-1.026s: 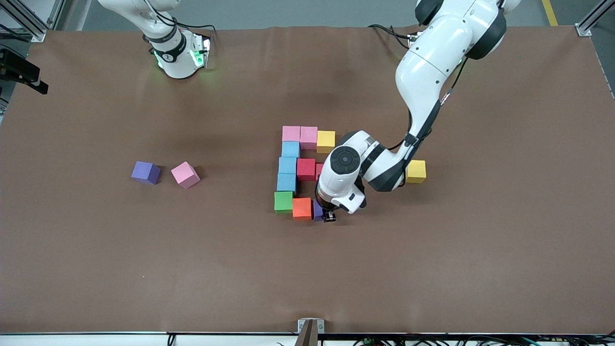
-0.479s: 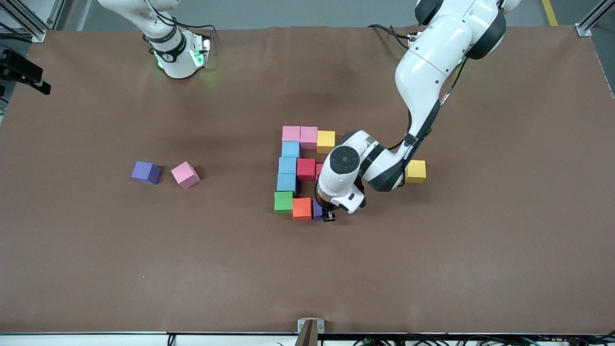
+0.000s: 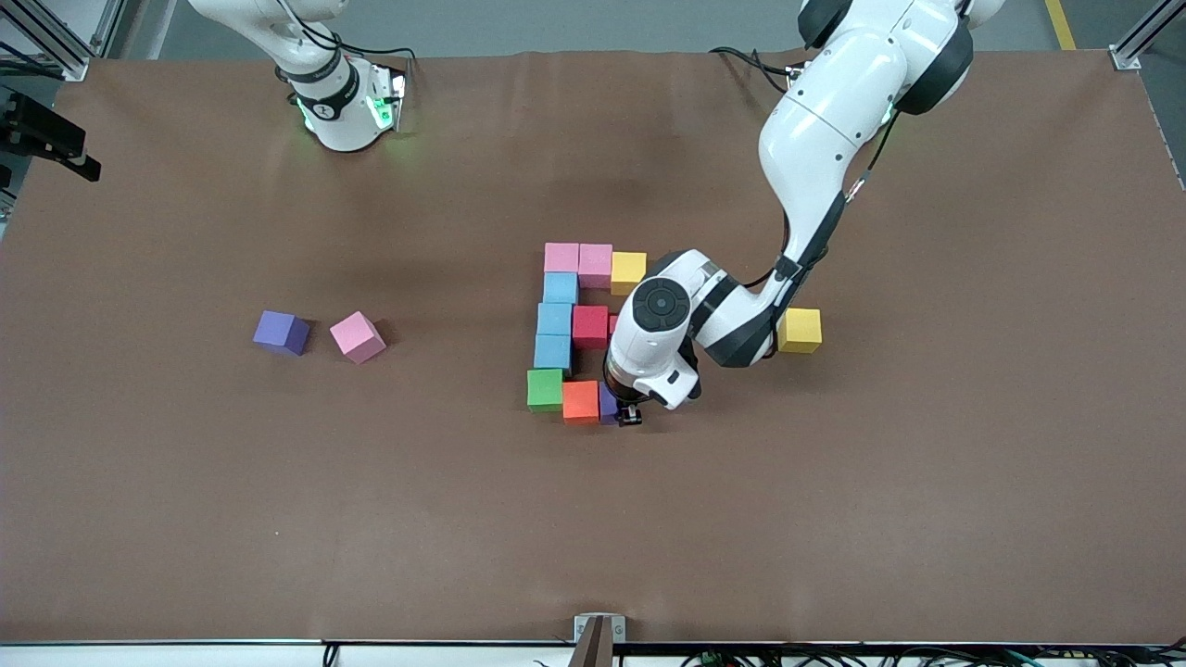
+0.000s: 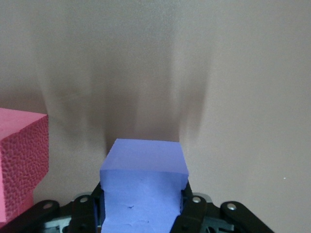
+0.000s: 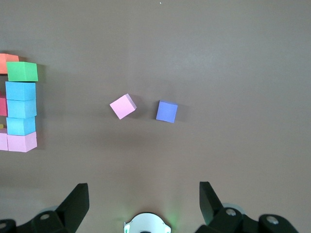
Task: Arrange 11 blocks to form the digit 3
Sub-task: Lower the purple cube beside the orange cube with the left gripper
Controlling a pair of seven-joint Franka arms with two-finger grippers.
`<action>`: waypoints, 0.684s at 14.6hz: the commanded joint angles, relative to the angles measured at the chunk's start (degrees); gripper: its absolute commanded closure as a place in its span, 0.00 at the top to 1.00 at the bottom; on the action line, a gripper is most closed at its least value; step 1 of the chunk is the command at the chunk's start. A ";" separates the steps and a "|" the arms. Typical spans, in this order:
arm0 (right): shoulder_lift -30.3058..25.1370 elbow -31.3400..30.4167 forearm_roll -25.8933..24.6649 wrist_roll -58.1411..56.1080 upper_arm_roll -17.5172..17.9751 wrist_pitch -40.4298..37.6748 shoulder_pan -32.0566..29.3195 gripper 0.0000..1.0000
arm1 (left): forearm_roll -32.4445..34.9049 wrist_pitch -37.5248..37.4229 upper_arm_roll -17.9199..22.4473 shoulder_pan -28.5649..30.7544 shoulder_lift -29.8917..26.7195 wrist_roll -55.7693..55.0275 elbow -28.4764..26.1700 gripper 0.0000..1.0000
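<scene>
My left gripper is shut on a purple block, low at the table and right beside the orange block. In the left wrist view the purple block fills the jaws and a reddish block stands close beside it. The figure runs from two pink blocks and a yellow one, down three light blue blocks past a red pair, to the green block. My right gripper hangs open and empty, waiting high over its arm's end of the table.
Loose purple and pink blocks lie toward the right arm's end of the table. A loose yellow block sits under the left arm's forearm. The left arm's wrist covers part of the red pair.
My left gripper has slid the purple block a little closer to the orange block. The right arm has not moved.
</scene>
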 commanded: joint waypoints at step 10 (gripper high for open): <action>-0.74 -0.87 -0.26 -0.18 -0.13 0.06 0.34 1.00 | -0.57 -0.94 0.44 0.08 -3.29 1.20 -2.47 1.00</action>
